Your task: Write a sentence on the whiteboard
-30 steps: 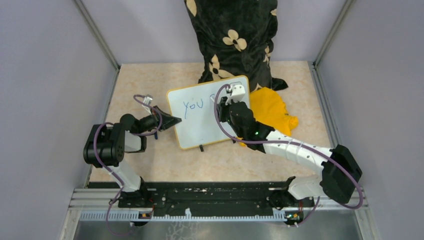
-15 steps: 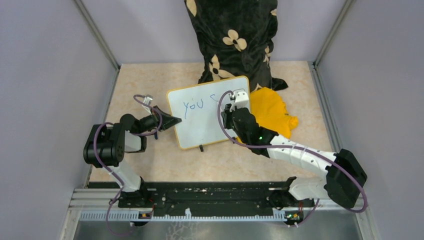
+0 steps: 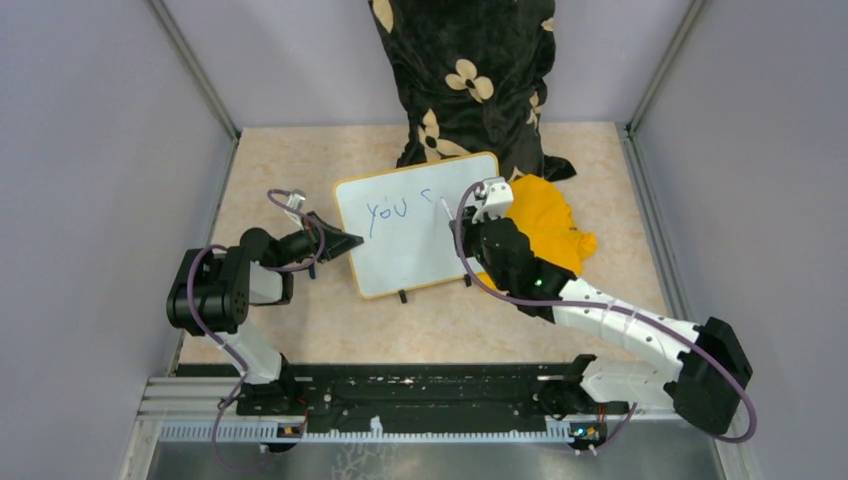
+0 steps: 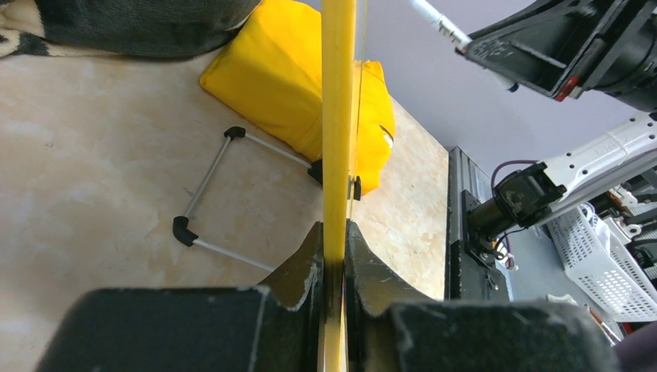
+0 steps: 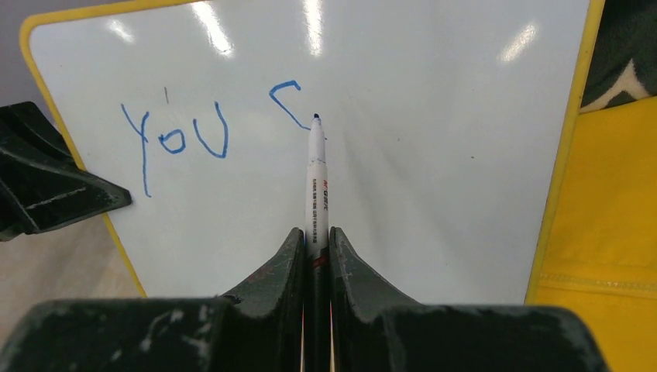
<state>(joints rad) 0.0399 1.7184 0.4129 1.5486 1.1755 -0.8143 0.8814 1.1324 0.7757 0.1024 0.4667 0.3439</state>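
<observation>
— What's in the right gripper (image 5: 314, 236)?
— A marker (image 5: 317, 174), pinched between the jaws, pointing away at the board (image 5: 449, 201).
— Where's the tip?
— At the lower end of a blue c (image 5: 283, 99), right of the blue you (image 5: 174, 139).
— And around the board?
— The left gripper (image 5: 116, 198) is on its left edge. A yellow cloth (image 5: 612, 232) lies just right of the frame, with dark fabric (image 5: 627, 54) beyond it.

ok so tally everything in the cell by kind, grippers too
whiteboard: 1
marker: 1
yellow cloth: 1
black flowered cloth: 1
grippers: 2, left gripper and right gripper
total: 6
</observation>
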